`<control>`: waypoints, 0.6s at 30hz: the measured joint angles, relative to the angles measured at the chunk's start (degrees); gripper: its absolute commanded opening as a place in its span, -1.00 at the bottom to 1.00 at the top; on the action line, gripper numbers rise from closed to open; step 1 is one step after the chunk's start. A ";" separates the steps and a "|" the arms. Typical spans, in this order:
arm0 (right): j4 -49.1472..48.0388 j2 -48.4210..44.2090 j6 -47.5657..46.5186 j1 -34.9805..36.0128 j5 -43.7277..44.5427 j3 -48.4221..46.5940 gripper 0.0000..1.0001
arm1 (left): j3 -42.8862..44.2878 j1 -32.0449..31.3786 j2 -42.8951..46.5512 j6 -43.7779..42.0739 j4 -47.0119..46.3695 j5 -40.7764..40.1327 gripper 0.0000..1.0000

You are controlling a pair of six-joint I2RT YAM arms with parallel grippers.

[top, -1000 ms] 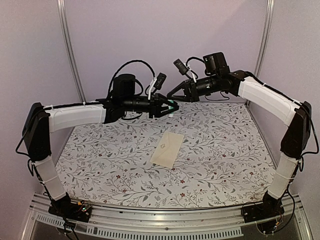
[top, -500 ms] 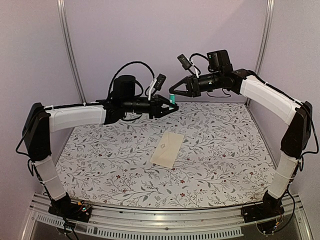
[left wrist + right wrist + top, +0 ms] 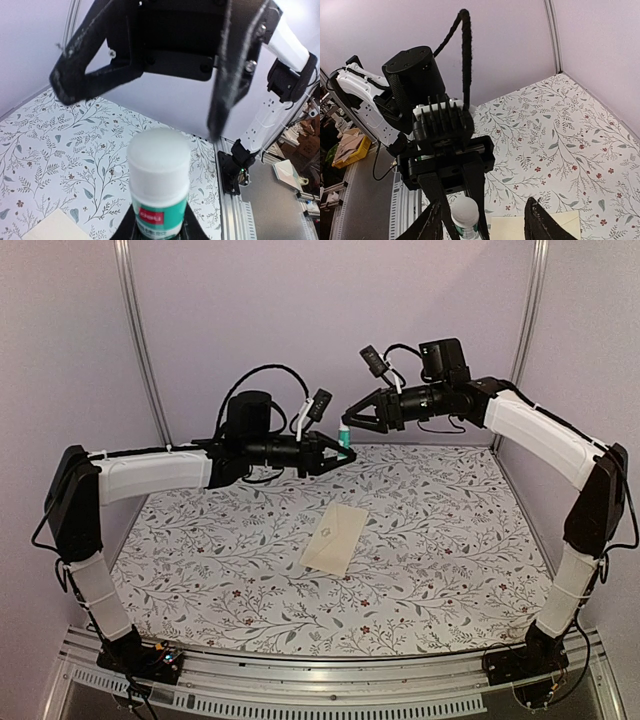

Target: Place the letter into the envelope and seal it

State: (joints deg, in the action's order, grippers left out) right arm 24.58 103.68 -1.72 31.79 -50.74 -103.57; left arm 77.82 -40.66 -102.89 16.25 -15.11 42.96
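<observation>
One glue stick [image 3: 156, 216] | left fingers [image 3: 126, 227] clamped on it | right fingers [image 3: 232, 75] newly spread astride cap [image 3: 158, 150] | uncapping likely next

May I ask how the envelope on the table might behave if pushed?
The envelope looks thin and flat, so probably light and floppy. Lying flush on the patterned table, it would likely slide rather than lift.

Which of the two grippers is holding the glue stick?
The left gripper: it is shut on the green-labelled glue stick. The right gripper holds nothing; its jaws stand open near the white cap.
</observation>
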 measured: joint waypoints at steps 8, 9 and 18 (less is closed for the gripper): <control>6.38 -7.45 -10.97 -11.65 8.15 6.60 0.22 | 0.66 0.22 -0.81 -2.27 5.73 -1.29 -0.80; 8.96 -8.63 -14.03 -13.99 10.64 7.65 0.22 | 0.92 0.24 -1.22 -2.67 6.49 -1.46 -0.80; 21.92 -8.59 -28.85 -15.54 25.59 11.98 0.18 | 2.38 0.24 -2.93 -5.20 12.50 -1.66 -0.83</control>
State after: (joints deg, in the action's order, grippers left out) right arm 46.50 95.09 -30.57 16.25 -25.15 -91.59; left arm 80.20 -40.42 -105.82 11.05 -2.61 41.30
